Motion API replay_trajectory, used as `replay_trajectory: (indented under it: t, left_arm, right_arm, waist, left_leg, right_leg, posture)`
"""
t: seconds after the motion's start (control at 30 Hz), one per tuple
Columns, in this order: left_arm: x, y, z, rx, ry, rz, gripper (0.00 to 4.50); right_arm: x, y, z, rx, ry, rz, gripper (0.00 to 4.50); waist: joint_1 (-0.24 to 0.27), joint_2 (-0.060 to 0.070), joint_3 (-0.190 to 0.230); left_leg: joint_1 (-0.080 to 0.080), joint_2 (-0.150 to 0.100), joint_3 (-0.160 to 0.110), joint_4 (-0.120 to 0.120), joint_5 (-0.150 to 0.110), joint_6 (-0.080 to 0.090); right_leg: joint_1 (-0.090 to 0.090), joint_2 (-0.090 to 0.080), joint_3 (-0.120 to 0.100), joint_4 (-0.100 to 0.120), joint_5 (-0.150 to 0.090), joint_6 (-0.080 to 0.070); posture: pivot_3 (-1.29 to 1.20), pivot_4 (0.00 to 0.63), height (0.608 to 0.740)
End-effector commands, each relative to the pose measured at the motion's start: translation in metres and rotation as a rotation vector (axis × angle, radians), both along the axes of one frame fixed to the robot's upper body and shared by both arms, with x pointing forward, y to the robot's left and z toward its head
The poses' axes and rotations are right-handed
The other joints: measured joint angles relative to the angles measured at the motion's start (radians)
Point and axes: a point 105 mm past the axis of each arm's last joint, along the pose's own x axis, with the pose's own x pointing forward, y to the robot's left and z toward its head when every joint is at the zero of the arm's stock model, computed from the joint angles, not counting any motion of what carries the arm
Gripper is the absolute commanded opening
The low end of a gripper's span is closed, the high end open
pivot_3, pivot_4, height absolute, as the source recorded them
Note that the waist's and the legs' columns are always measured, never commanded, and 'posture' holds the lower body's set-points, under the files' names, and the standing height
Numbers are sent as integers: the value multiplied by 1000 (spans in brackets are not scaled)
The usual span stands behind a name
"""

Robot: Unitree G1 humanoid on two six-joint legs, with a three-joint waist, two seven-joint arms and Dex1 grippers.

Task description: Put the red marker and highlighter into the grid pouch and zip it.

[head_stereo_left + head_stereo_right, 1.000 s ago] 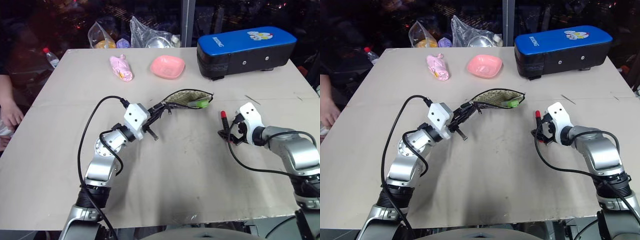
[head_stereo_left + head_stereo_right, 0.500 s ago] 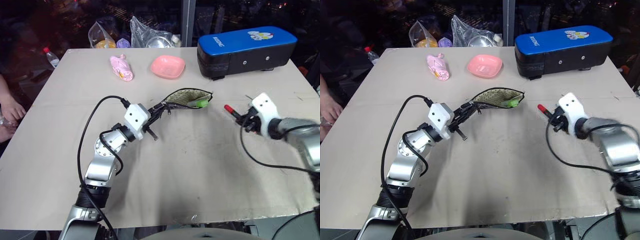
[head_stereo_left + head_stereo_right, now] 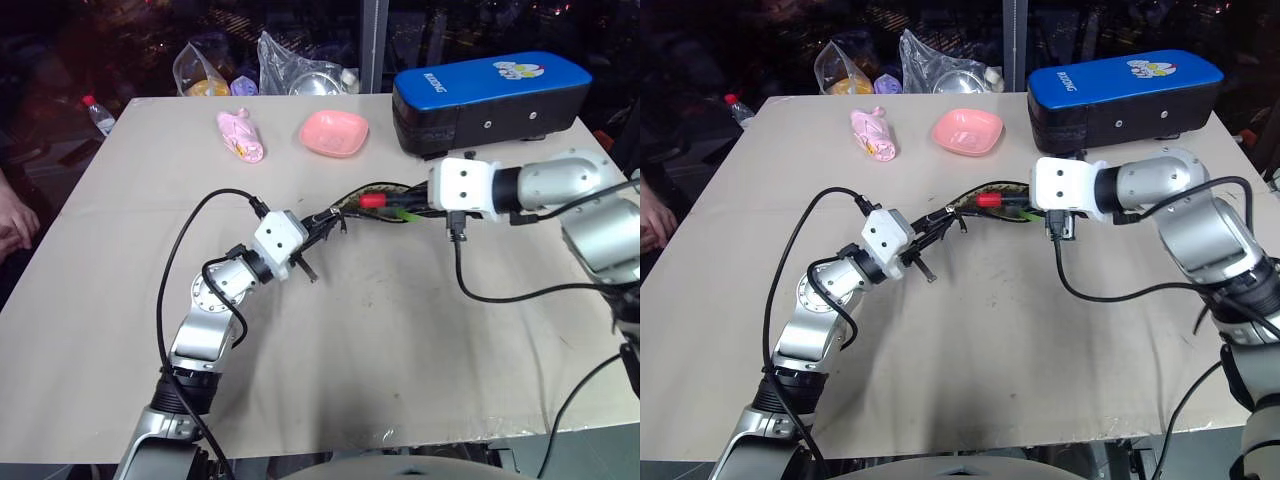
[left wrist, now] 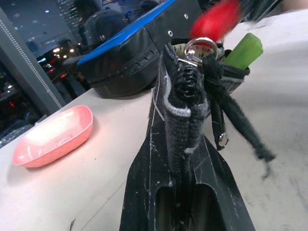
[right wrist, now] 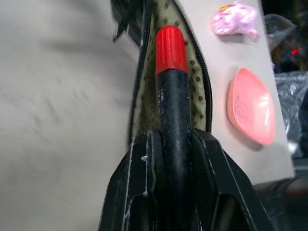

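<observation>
One table (image 3: 120, 300), flat, pale beige, matte, near edge in view below. One case (image 3: 490, 95) at the far right corner: boxy, blue glossy top, black sides. Two crinkled clear bags (image 3: 300, 72) along the far edge, contents hard to make out. One pink dish (image 3: 335, 133), smooth, rounded-square, near the far edge beside the case. One pink crumpled wrapper (image 3: 242, 136) just left of the dish. One small bottle (image 3: 97, 113) off the far left corner, clear with a red cap. A person's hand (image 3: 12, 225) at the left edge, cut off.

One pouch (image 3: 992, 200) mid-table, soft black fabric with pale lines, mouth open, tan dotted lining visible in the right wrist view; grid hard to make out from above. One highlighter (image 3: 405, 212), chunky bright green end poking from the pouch's right end, rest hidden inside.

One marker (image 5: 172, 86): slim, round, black barrel, ribbed red cap, held over the open pouch mouth, red end toward the left gripper; rear end hidden between fingers.

Two grippers. Left gripper (image 4: 185, 144) clamped on the pouch's left end by the zipper pull. Right gripper (image 5: 174, 159) clamped on the marker's black barrel.
</observation>
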Motion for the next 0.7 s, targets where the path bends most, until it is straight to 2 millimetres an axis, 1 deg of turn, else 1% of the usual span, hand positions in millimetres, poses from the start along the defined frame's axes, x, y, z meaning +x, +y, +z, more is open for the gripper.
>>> replay_trajectory:
  t: [0.03,0.13,0.2,0.3,0.4,0.47,0.53,0.57,0.67,0.7]
  left_arm:
    - [-5,-6,15,8,-73,-29,0]
    - [-6,-8,15,9,-75,-35,0]
    - [-6,-9,16,9,-77,-38,0]
    - [-6,-10,17,6,-78,-40,0]
    - [-6,-10,17,3,-79,-39,0]
    - [-6,-10,18,-2,-78,-35,0]
    - [-5,-8,18,-13,-73,-26,0]
    - [-5,-8,18,-17,-70,-22,0]
    - [-4,-6,17,-27,-61,-14,0]
    - [-4,-6,16,-29,-59,-12,0]
  right_arm:
    - [9,6,7,-98,-84,28,211]
    - [11,18,4,-120,-99,57,211]
    - [13,28,4,-102,-114,56,211]
    - [10,43,2,-55,-105,90,211]
    - [6,51,-2,-23,-92,117,211]
    - [7,56,0,18,-108,129,1219]
    - [10,53,3,43,-120,114,1895]
    - [12,51,4,49,-122,106,2507]
    - [11,42,11,94,-111,82,3918]
    - [10,39,14,116,-99,73,4474]
  waist:
    - [1,0,0]
    - [1,0,0]
    - [-1,0,0]
    - [-1,0,0]
    - [2,0,0]
    - [2,0,0]
    - [0,0,0]
    - [0,0,0]
    - [3,0,0]
    - [3,0,0]
  left_leg:
    - [0,0,0,0,0,0]
    - [0,0,1,0,0,0]
    - [0,1,1,0,0,0]
    - [0,1,1,0,0,0]
    - [0,1,1,0,0,-1]
    - [0,1,1,0,0,-1]
    - [0,0,1,0,0,-1]
    - [0,0,1,0,0,-1]
    - [0,0,2,0,1,-1]
    - [0,0,3,0,0,-1]
  right_leg:
    - [0,0,0,0,0,0]
    - [-1,0,0,1,0,0]
    - [-1,1,0,1,0,0]
    - [-1,1,0,1,0,0]
    - [-1,1,0,1,0,0]
    - [-1,0,0,1,0,0]
    - [-1,0,0,1,0,0]
    - [-1,0,0,1,0,0]
    - [-1,0,-1,1,0,0]
    - [-1,0,-1,1,0,0]
  posture:
    - [0,150,740]
    - [0,150,740]
    - [0,150,740]
    - [0,150,740]
    - [0,150,740]
    - [0,150,740]
    - [0,150,740]
    - [0,150,740]
    - [0,150,740]
    - [0,150,740]
